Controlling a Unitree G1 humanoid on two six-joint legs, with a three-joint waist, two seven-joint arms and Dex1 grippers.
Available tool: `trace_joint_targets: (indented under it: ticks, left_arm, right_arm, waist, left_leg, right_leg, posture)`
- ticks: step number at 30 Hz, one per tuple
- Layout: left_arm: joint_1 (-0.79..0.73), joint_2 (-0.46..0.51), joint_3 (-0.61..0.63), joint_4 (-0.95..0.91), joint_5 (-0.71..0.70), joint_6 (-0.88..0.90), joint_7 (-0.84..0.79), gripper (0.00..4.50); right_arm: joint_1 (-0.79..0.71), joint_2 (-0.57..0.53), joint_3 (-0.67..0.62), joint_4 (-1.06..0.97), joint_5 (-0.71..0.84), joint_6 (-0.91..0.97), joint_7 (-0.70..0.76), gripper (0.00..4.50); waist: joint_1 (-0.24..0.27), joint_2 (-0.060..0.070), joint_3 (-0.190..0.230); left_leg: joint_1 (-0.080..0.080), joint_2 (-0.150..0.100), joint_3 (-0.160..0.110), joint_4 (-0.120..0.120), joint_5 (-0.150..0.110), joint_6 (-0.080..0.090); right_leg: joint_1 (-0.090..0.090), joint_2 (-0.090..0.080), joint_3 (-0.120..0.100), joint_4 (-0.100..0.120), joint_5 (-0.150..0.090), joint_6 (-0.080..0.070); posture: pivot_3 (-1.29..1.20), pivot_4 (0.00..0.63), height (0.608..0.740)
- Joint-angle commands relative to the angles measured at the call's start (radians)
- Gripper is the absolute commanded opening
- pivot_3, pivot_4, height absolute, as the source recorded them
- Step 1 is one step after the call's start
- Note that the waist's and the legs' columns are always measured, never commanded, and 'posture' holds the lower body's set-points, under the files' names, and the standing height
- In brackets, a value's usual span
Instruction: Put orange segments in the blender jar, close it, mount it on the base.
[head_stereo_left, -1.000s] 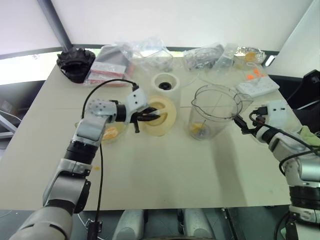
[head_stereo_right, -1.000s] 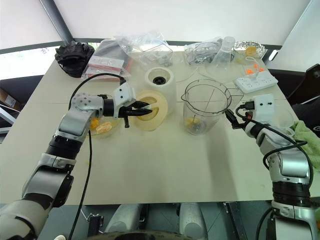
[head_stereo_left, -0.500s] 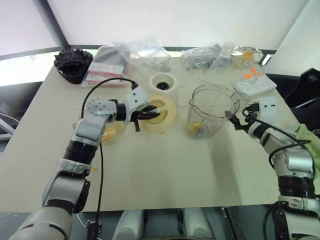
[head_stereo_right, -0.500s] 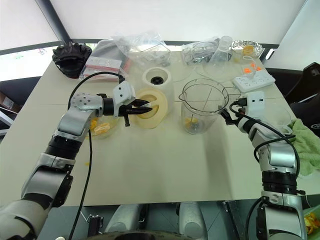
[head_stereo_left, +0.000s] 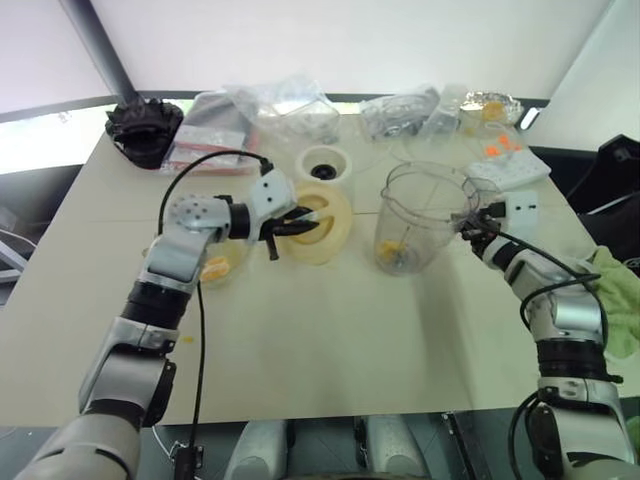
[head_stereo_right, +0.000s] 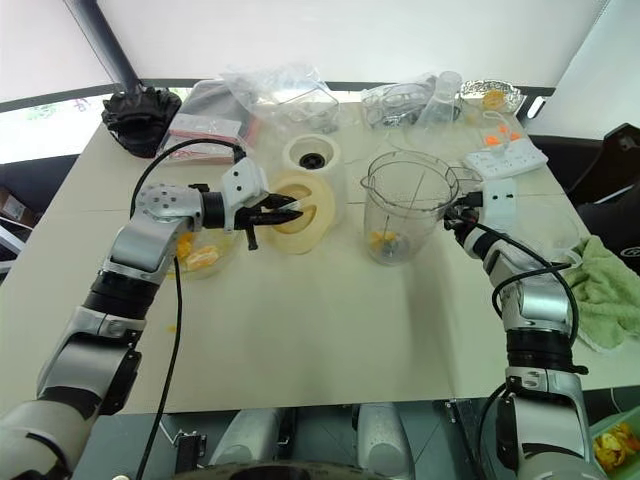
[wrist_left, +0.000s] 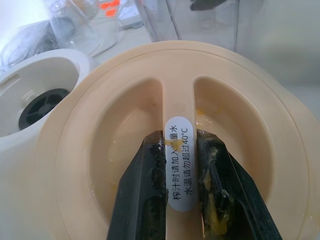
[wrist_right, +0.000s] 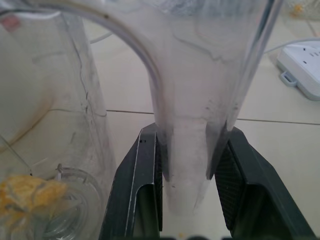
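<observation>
The clear blender jar (head_stereo_left: 422, 212) stands upright at the table's middle right, with a few orange segments (head_stereo_right: 383, 240) at its bottom, also seen through the wall as orange segments (wrist_right: 27, 192). My right gripper (wrist_right: 187, 132) is at the jar's side handle (wrist_right: 192, 120), shut with one finger pressed on each side. My left gripper (wrist_left: 180, 137) is shut on the centre ridge of the cream round lid (head_stereo_left: 325, 225), held tilted beside the white base (head_stereo_left: 325, 165). More orange segments lie in a glass bowl (head_stereo_right: 200, 255) under my left forearm.
Plastic bags and clear containers (head_stereo_left: 290, 100) crowd the far edge, with a black object (head_stereo_left: 145, 125) at the far left. A white power strip (head_stereo_left: 510, 165) and a foil dish (head_stereo_left: 490, 103) sit at the far right. A green cloth (head_stereo_right: 600, 290) lies on the table at its right edge.
My right gripper has moved in to the jar's handle and closed its fingers on it. My left gripper has kept still with the lid.
</observation>
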Motion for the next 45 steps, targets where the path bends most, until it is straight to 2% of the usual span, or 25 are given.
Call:
trace_joint_targets:
  ticks: [1, 8, 11, 14, 18, 24, 32, 41, 45]
  left_arm:
    - [-0.045, 0.019, 0.05, -0.013, -0.039, 0.01, 0.007, 0.28]
    - [-0.183, 0.054, 0.105, 0.078, -0.112, 0.056, -0.033, 0.28]
    - [-0.261, 0.055, 0.107, 0.098, -0.156, 0.087, -0.092, 0.28]
    - [-0.342, 0.04, 0.118, 0.114, -0.207, 0.132, -0.136, 0.28]
    - [-0.394, 0.012, 0.115, 0.126, -0.254, 0.188, -0.165, 0.28]
    - [-0.438, -0.011, 0.089, 0.137, -0.267, 0.197, -0.216, 0.28]
    - [-0.443, -0.028, 0.071, 0.103, -0.285, 0.253, -0.243, 0.28]
    - [-0.405, -0.073, -0.027, -0.017, -0.306, 0.335, -0.311, 0.28]
    - [-0.375, -0.073, -0.09, -0.034, -0.271, 0.326, -0.325, 0.28]
  right_arm:
    - [0.002, 0.014, -0.03, -0.064, 0.004, 0.001, -0.028, 0.83]
    - [0.057, 0.06, -0.034, -0.267, 0.034, 0.076, -0.076, 0.83]
    - [0.105, 0.099, -0.024, -0.453, 0.064, 0.157, -0.116, 0.83]
    - [0.158, 0.136, -0.001, -0.621, 0.089, 0.241, -0.149, 0.83]
    - [0.194, 0.136, 0.05, -0.699, 0.045, 0.276, -0.17, 0.83]
    - [0.242, 0.167, 0.104, -0.754, 0.027, 0.31, -0.194, 0.83]
    - [0.295, 0.215, 0.163, -0.736, -0.023, 0.265, -0.212, 0.83]
    - [0.345, 0.228, 0.185, -0.687, -0.079, 0.191, -0.197, 0.83]
    - [0.346, 0.234, 0.18, -0.695, -0.085, 0.189, -0.2, 0.83]
  waist:
    - [-0.002, 0.0, 0.0]
    - [-0.003, 0.0, 0.0]
    - [-0.003, 0.0, 0.0]
    - [-0.003, 0.0, 0.0]
    - [-0.003, 0.0, 0.0]
    - [-0.003, 0.0, 0.0]
    - [-0.004, 0.0, 0.0]
    - [-0.007, 0.001, 0.0]
    - [-0.007, 0.001, 0.0]
  left_leg:
    - [0.0, 0.0, 0.0, 0.0, 0.0, 0.0]
    - [0.0, 0.0, 0.0, -0.001, 0.0, 0.0]
    - [-0.001, -0.001, 0.0, -0.002, 0.0, 0.0]
    - [-0.007, -0.001, 0.0, -0.001, 0.0, -0.001]
    - [-0.014, -0.002, 0.0, 0.004, 0.001, -0.002]
    - [-0.015, -0.002, 0.0, 0.006, 0.001, -0.002]
    - [-0.015, -0.002, 0.0, 0.006, 0.001, -0.002]
    - [-0.015, -0.001, 0.0, 0.008, 0.001, -0.002]
    - [-0.014, 0.0, 0.0, 0.008, 0.001, -0.002]
  right_leg:
    - [0.0, 0.0, 0.0, 0.0, 0.0, 0.0]
    - [-0.002, 0.0, 0.0, 0.001, 0.0, 0.0]
    - [-0.003, 0.0, 0.0, 0.001, 0.0, 0.0]
    - [-0.01, 0.001, 0.001, 0.002, 0.0, 0.0]
    - [-0.016, 0.001, 0.001, 0.004, 0.0, 0.0]
    - [-0.015, 0.002, 0.001, 0.005, 0.0, 0.0]
    - [-0.016, 0.002, 0.001, 0.006, 0.001, 0.0]
    - [-0.015, 0.003, 0.001, 0.006, 0.001, -0.001]
    - [-0.015, 0.003, 0.001, 0.006, 0.001, -0.001]
  posture:
    - [0.0, 0.15, 0.74]
    - [0.0, 0.15, 0.74]
    - [0.0, 0.15, 0.74]
    - [0.0, 0.15, 0.74]
    - [0.0, 0.15, 0.74]
    - [0.0, 0.15, 0.74]
    - [0.0, 0.15, 0.74]
    - [0.0, 0.15, 0.74]
    - [0.0, 0.15, 0.74]
